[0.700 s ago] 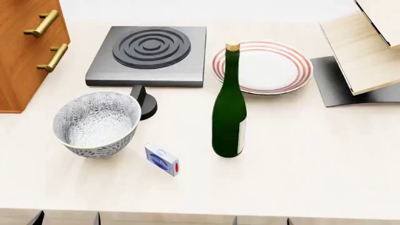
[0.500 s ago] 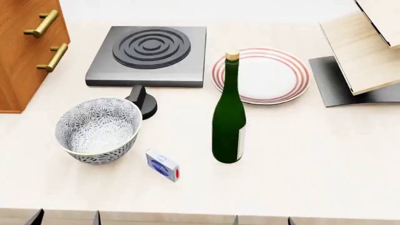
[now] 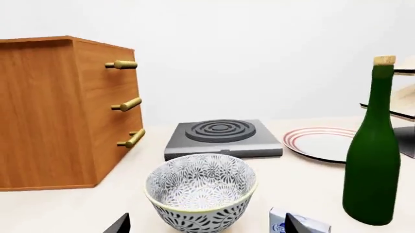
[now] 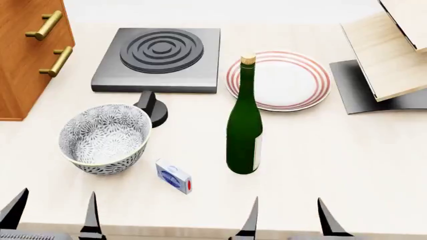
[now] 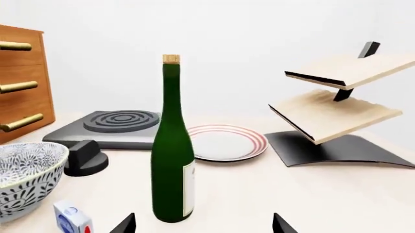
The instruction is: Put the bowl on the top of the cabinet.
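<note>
Bowl sits upright on the table, open side up, just ahead of the left hand, so left is clearly the nearer arm; the right hand faces the green bottle instead. Both hands empty, fingers spread apart. Deep round glazed ceramic with a thin rim; the cabinet, boxy wood-grain, stands beyond the bowl on the left.

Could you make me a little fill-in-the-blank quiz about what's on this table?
1. The bowl stands on the table, not yet on the ____.
2. The green bottle stands upright, stopped with a ____.
3. The white plate has ____ rings around its rim.
4. Both the left gripper and right gripper hold ____.

Missing words: cabinet; cork; red; nothing
</note>
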{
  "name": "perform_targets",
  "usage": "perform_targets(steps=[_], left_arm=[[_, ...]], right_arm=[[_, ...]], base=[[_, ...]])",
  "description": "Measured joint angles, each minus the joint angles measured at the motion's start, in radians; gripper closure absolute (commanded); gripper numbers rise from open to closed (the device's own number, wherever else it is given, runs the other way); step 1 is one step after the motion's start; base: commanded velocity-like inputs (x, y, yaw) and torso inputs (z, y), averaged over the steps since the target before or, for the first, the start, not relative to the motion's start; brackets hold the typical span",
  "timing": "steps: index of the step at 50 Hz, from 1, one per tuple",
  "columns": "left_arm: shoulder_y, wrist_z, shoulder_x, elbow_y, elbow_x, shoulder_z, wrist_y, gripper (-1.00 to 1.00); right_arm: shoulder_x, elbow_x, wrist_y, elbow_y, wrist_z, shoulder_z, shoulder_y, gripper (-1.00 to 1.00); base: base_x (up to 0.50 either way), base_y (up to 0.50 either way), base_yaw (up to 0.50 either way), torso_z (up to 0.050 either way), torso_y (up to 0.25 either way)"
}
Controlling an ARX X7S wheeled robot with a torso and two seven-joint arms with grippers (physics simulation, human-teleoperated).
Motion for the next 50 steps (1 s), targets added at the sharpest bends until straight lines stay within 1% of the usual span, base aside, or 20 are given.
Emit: perform_targets(steps=[9,22,30,41,50], left_arm=[[-0.014,-0.019,-0.015,0.079,-0.004,0.008,-0.061,-1.00],[-0.023,-0.040,-0.033,0.138,-0.015,0.020,-0.103,-1.00],[-0.025,-0.050,-0.041,0.157,-0.024,0.027,-0.115,-1.00],[-0.022,-0.063,-0.054,0.169,-0.034,0.032,-0.119,-1.00],[-0.016,-0.073,-0.062,0.179,-0.044,0.035,-0.119,-1.00]], right_arm=[[0.016,0.006,0.046,-0.054,0.018,-0.011,0.017,-1.00],[0.034,0.026,0.068,-0.093,0.034,-0.018,0.021,-1.00],[0.043,0.046,0.072,-0.097,0.041,-0.010,0.022,-1.00],[0.049,0.067,0.065,-0.098,0.051,-0.008,0.019,-1.00],[0.057,0.066,0.061,-0.099,0.068,-0.012,0.018,-1.00]], base=[[0.00,0.00,0.00,0.000,0.000],[0.00,0.01,0.00,0.000,0.000],[0.00,0.44,0.00,0.000,0.000],[0.00,0.05,0.00,0.000,0.000],[0.00,0.49,0.00,0.000,0.000]])
